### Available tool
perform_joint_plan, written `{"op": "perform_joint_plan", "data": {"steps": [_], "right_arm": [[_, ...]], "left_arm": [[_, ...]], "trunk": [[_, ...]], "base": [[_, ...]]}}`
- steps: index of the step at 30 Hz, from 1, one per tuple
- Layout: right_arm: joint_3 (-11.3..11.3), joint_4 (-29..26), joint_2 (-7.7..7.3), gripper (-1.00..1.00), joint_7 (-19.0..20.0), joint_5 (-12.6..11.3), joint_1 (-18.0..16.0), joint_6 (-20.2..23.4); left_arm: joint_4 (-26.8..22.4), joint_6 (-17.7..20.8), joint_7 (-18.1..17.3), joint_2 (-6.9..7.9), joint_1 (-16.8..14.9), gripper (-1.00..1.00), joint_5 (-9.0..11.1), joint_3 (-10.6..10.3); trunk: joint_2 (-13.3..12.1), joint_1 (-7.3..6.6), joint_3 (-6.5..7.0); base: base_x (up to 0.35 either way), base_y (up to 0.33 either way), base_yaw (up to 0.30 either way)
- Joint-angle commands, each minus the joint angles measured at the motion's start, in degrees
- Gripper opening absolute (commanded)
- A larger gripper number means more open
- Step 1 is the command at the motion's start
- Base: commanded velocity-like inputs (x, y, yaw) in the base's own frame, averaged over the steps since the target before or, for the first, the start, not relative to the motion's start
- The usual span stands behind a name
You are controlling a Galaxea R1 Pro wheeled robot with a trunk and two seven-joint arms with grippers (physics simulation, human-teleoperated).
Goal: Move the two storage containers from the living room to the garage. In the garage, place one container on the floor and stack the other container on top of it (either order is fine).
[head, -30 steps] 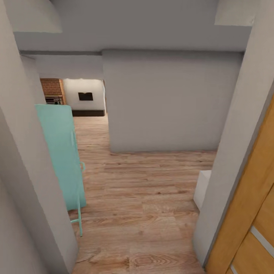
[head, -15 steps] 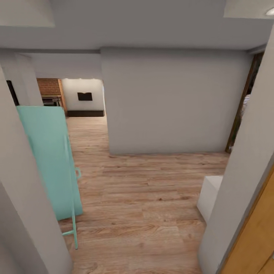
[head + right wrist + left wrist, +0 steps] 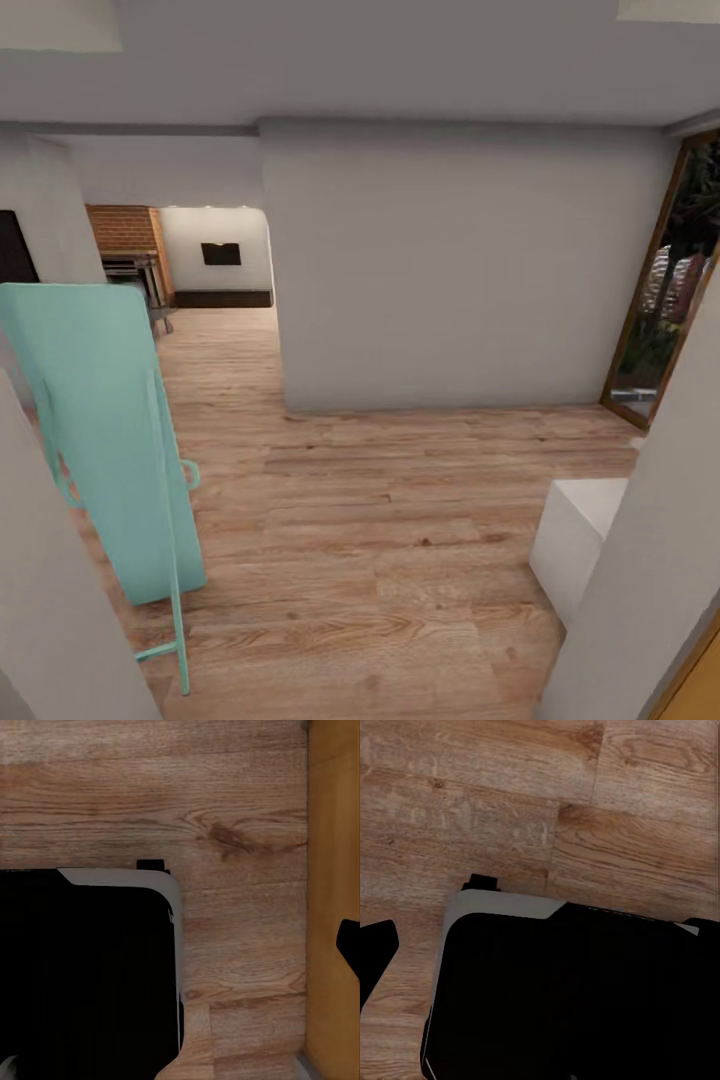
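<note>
The two storage containers are out of view, and so is the garage. Far down a passage at the back left I see part of the living room, with its red-brick fireplace (image 3: 120, 230) and black wall TV (image 3: 220, 254). In the left wrist view my left gripper (image 3: 540, 945) hangs over my black base and the light wood planks, with a dark fingertip (image 3: 375, 952) at the picture's edge and nothing held. My right gripper (image 3: 180, 945) hangs the same way, its fingertip (image 3: 349, 945) at the far edge, also with nothing held.
A teal board (image 3: 100, 440) stands on its own strut at the left. A grey wall block (image 3: 450, 270) stands ahead, with the passage to its left. A white box (image 3: 580, 530) sits low right beside the door jamb (image 3: 650, 580). A wood-framed glass door (image 3: 670, 290) is at the right.
The camera has moved forward in the doorway. The orange door at the right has mostly slid out of the picture, and the glass door and more of the white box have come in.
</note>
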State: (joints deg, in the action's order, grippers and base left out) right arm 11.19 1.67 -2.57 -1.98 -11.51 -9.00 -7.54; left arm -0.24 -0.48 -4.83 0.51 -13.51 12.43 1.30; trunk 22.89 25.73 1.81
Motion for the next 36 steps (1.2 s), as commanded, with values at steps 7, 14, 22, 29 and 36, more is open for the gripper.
{"op": "perform_joint_plan", "data": {"steps": [7,14,22,29,36], "right_arm": [[0.50,0.18,0.02,1.00,-0.04,-0.53,-0.05,-0.40],[0.50,0.18,0.03,1.00,-0.04,-0.53,-0.05,-0.37],[0.50,0.18,0.10,1.00,0.04,-0.52,-0.05,-0.42],[0.50,0.18,0.24,1.00,0.05,-0.45,-0.05,-0.47],[0.50,0.18,0.42,1.00,0.05,-0.44,-0.05,-0.61]], "left_arm": [[0.06,-0.05,-0.27,0.01,-0.02,1.00,0.40,0.10],[0.06,-0.05,-0.27,0.01,-0.02,1.00,0.40,0.10],[0.06,-0.05,-0.27,0.01,-0.02,1.00,0.40,0.10],[0.06,-0.08,-0.27,0.01,-0.02,1.00,0.40,0.10],[0.06,-0.14,-0.27,0.01,-0.02,1.00,0.40,0.10]], "trunk": [[0.03,0.05,-0.02],[0.03,0.05,-0.02],[0.03,0.05,-0.02],[0.03,0.05,-0.02],[0.03,0.05,-0.02]], "base": [[0.324,0.000,0.000],[0.324,0.000,0.000],[0.324,0.000,0.000],[0.324,0.000,0.000],[0.324,0.000,0.000]]}}
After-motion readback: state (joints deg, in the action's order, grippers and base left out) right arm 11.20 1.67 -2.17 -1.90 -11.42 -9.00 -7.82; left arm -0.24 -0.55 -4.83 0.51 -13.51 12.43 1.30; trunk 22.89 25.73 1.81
